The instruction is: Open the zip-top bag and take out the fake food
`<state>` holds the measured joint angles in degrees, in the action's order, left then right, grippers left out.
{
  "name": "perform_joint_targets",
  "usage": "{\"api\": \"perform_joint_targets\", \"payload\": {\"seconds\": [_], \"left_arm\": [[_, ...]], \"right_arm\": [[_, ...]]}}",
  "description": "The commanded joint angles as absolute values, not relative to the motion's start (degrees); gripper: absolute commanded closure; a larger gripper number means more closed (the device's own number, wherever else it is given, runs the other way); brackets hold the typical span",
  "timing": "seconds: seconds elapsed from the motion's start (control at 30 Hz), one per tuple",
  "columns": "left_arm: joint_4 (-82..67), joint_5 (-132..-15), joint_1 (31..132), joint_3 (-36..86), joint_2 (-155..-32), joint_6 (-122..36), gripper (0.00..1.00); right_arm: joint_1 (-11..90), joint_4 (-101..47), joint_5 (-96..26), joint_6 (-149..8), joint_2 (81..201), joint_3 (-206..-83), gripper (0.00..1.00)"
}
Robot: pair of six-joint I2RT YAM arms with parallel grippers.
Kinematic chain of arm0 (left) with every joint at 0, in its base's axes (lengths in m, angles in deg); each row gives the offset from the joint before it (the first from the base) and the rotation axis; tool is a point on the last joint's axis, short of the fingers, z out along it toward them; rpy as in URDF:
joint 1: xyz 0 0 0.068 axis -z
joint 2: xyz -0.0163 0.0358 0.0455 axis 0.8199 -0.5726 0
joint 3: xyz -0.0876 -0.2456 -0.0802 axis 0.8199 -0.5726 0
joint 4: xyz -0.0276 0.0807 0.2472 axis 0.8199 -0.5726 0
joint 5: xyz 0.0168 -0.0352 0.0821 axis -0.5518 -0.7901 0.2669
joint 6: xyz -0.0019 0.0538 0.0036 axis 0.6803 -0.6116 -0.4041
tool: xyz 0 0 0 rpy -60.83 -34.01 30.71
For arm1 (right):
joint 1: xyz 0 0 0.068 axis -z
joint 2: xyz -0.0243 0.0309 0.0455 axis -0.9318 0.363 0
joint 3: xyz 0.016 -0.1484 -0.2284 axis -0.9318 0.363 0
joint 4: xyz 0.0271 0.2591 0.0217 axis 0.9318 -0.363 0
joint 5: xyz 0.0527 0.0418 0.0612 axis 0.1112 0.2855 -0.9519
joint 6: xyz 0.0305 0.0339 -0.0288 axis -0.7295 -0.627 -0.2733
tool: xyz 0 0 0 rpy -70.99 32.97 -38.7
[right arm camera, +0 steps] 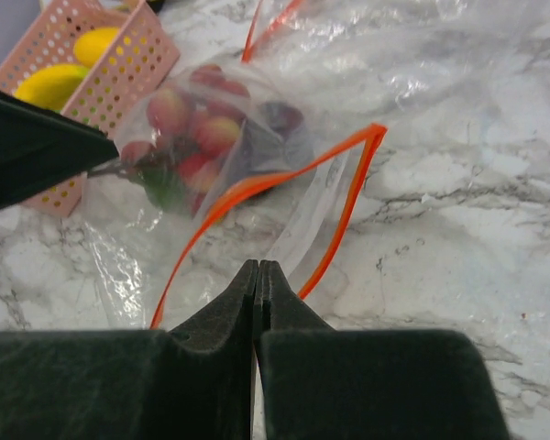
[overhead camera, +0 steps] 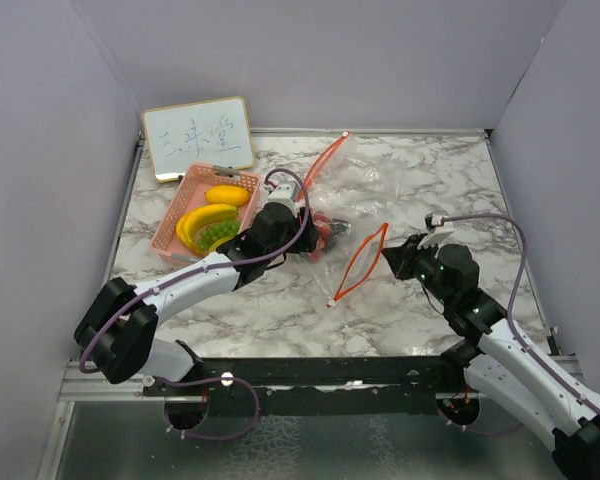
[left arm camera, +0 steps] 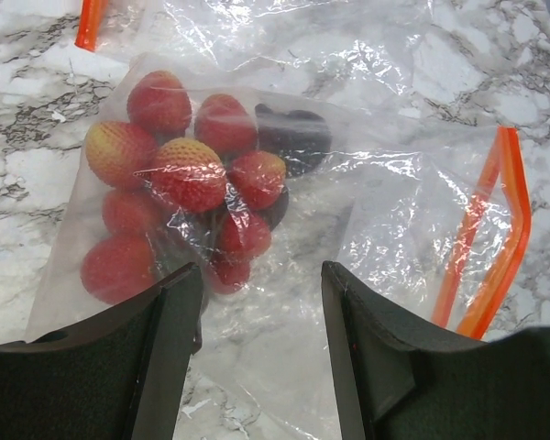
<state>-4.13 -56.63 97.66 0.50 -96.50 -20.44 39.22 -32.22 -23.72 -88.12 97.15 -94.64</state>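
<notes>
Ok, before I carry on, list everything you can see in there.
clear zip-top bag with orange zip strip: one, mouth open, table centre
second clear bag with orange strip: one, behind the first
red plastic berry cluster: one, inside the open bag
dark purple piece: one, in that bag, by the berries
pink perforated basket: one, left of the bags
yellow plastic banana bunch: one, in the basket
yellow-orange oval lemon: one, in the basket
green grape cluster: one, in the basket
whiteboard: one, white with writing, back left
marble table: one, white-grey, under everything
left gripper: black, open, over the berries
right gripper: black, shut, beside the open bag's lip
</notes>
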Motion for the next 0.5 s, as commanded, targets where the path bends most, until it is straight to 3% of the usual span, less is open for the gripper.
{"api": "perform_joint_targets", "payload": {"seconds": [0.0,0.3,0.37,0.47], "left_arm": [[-3.40,-52.52,97.63,1.40,-97.69,-22.40,0.43],[0.28,-54.56,91.39,1.74,-100.69,-21.62,0.56],[0.35,-54.35,90.25,2.31,-102.05,-21.78,0.65],[1.38,-54.73,88.95,2.24,-104.22,-21.85,0.86]], "right_arm": [[39.30,-22.71,-31.18,-93.78,101.86,-90.31,0.99],[39.27,-2.11,-35.45,-101.06,118.68,-86.74,0.99],[39.27,2.48,-36.06,-102.84,122.18,-86.77,0.99],[39.27,9.17,-36.04,-105.40,126.60,-86.67,0.99]]}}
